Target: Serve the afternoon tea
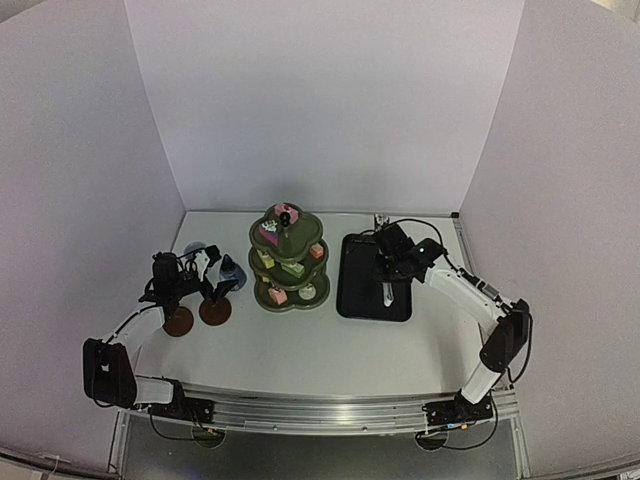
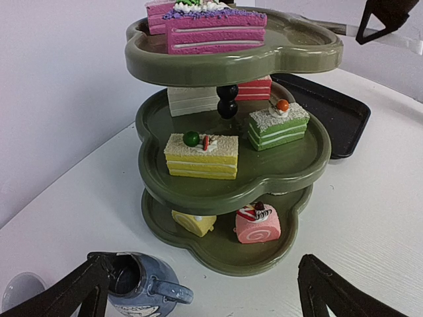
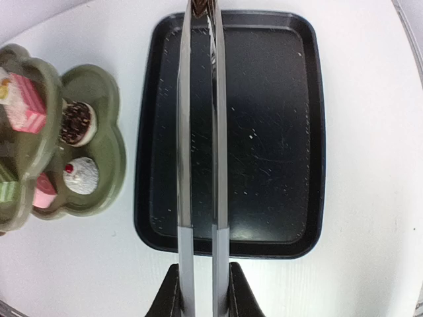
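Right now, by view:
- right gripper (image 3: 201,294) is clenched on the thin metal tongs (image 3: 184,132); the two tong arms are squeezed close and parallel, running out over the black tray (image 3: 277,132).
- left gripper (image 2: 203,271) is released, fingers spread wide, nothing between them; the small blue jug (image 2: 140,285) stands on the table just by its left finger.
- olive-green stand (image 2: 231,178), three tiers, is mid-table, left of the tray and not touching it.
- top tier: pink layered slice (image 2: 215,30).
- middle tier: yellow cake (image 2: 201,155), green cake (image 2: 277,124), white slice (image 2: 192,100) and red slice (image 2: 254,88) behind the post.
- bottom tier: pink swirl roll (image 2: 258,223), yellow roll (image 2: 193,222).
- right wrist view also shows a chocolate donut (image 3: 76,122) and a white cupcake (image 3: 82,175) on a lower lobe facing the tray.
- brown coaster (image 1: 179,321) and second brown coaster (image 1: 215,311) lie side by side left of the stand, on the arm-base side.
- pale cup (image 1: 193,248) is behind the left gripper, partly hidden.
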Robot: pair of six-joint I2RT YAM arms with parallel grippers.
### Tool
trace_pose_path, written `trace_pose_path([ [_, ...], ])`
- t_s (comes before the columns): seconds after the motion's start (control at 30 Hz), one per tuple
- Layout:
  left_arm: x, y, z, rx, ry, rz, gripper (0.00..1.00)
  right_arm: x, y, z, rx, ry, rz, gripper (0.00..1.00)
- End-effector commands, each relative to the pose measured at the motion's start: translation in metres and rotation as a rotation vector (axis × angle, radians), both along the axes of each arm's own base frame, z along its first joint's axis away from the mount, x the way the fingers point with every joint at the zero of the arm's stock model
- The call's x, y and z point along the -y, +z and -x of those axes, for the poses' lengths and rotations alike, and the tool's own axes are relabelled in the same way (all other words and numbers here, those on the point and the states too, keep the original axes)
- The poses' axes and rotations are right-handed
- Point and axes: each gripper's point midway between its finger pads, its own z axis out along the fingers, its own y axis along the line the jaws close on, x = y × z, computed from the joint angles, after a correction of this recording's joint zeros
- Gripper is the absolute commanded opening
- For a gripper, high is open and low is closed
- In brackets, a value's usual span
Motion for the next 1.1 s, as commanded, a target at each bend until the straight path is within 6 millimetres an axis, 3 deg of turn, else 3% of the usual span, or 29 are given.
trace_pose_path([
  [0.0,0.001,0.008,0.002,0.036,0.000,0.009,0.99,-0.038,0.075,0.018,0.124,0.108,-0.072,0.00],
  [0.2,0.001,0.009,0.002,0.042,-0.003,0.016,0.99,-0.090,0.101,0.041,0.146,0.208,-0.109,0.00],
  [0.6,0.002,0.011,0.004,0.043,-0.002,0.023,0.99,-0.155,0.093,0.065,0.102,0.338,-0.164,0.00],
  [0.7,0.001,0.010,0.005,0.042,-0.001,0.023,0.99,-0.163,0.091,0.066,0.098,0.358,-0.167,0.00],
  [1.07,0.001,0.009,0.004,0.042,0.002,0.019,0.99,-0.165,0.090,0.067,0.085,0.344,-0.183,0.00],
])
